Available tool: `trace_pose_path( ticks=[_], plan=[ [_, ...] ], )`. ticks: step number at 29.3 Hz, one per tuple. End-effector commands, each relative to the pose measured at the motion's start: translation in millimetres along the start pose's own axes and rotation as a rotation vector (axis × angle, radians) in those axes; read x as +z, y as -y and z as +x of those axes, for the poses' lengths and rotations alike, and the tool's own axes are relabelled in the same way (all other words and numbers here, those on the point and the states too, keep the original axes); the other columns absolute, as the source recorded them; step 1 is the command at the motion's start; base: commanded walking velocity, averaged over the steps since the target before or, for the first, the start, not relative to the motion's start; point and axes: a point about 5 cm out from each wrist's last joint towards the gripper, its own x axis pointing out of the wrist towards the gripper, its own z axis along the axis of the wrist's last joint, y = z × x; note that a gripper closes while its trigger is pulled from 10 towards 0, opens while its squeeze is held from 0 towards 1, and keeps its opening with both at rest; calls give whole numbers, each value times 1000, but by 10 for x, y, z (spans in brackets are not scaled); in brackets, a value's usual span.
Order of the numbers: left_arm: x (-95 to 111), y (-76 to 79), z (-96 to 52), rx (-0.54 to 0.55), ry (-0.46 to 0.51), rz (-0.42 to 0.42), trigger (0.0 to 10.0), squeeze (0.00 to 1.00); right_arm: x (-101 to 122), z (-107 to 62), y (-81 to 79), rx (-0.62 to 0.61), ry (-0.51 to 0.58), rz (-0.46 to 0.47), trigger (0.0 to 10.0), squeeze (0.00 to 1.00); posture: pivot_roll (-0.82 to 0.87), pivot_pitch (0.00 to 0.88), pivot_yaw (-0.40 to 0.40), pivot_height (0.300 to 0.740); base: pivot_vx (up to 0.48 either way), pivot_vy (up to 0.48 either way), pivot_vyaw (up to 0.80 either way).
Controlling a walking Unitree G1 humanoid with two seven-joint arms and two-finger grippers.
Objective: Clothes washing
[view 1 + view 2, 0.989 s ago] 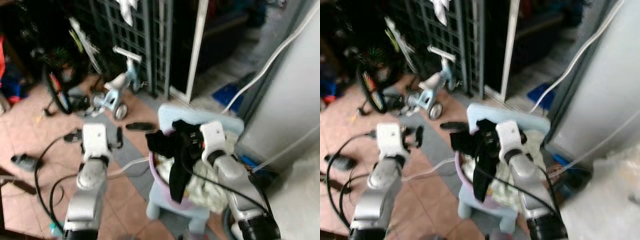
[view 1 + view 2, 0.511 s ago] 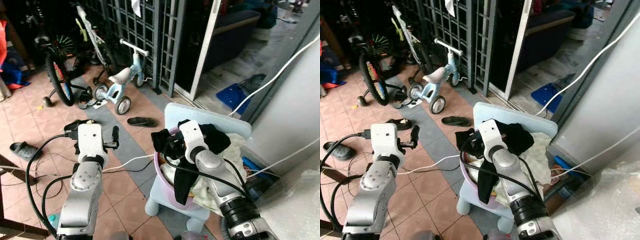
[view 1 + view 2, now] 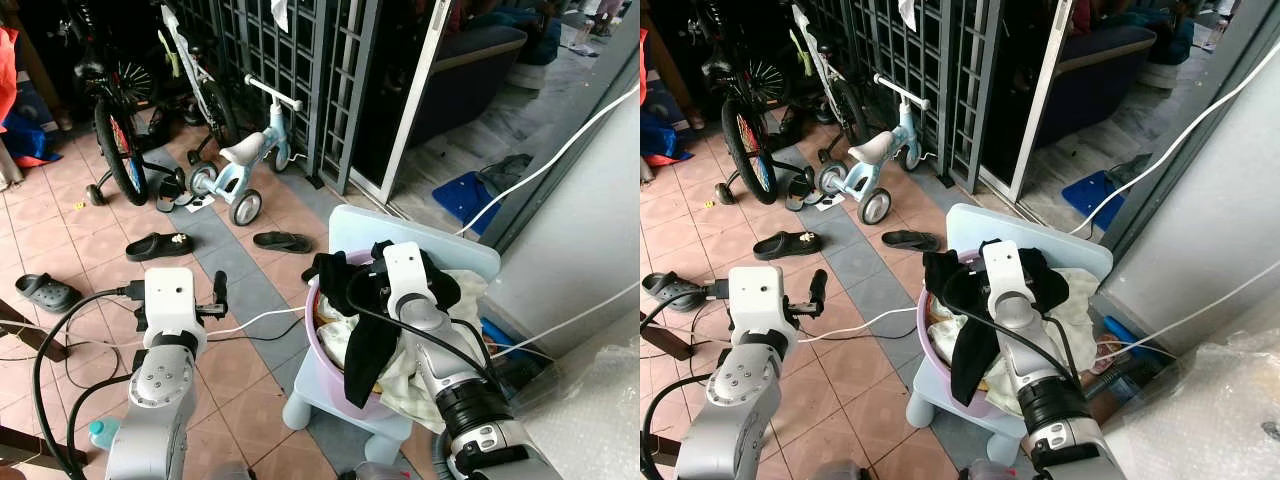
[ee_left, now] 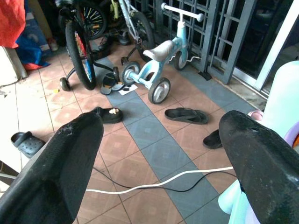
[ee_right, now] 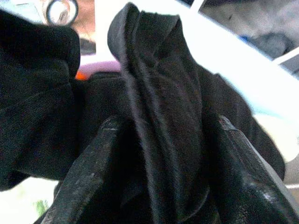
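My right tool (image 3: 372,285) is open around a black garment (image 3: 368,345), bunched between its fingers (image 5: 93,168) and hanging limp below it over the purple basin (image 3: 932,352) of laundry. It looks soft, light and floppy, so I judge a hold on the thick bunched fold safest. My left tool (image 4: 159,154) hangs wide open, empty.

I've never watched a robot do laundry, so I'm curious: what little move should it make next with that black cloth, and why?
Probably close on it, then lift straight up. The right gripper is open around the black garment, whose tail hangs over the rim of the purple plastic basin on the pale blue plastic chair. Raising it should free the cloth from the light-coloured laundry beneath. The left gripper waits open.
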Motion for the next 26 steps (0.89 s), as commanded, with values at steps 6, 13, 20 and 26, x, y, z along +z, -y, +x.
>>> trace_pose_path(
  ticks=[6,13,20,26],
  plan=[
    [50,24,12,0,11,-3,10000,0,-203,-12,-101,75,-121,84,0,0,14,0,-62,740,0,0,0],
    [52,57,58,-19,4,-8,10000,0,-143,-2,-103,90,-95,111,0,0,2,0,-51,740,0,0,0],
    [90,172,109,-95,18,3,10000,0,-110,-7,-43,95,-55,128,0,0,-13,0,-35,740,0,0,0],
    [92,219,154,-108,21,12,10000,0,21,-52,12,141,56,216,0,0,-34,0,-3,740,0,0,0]
  ],
)
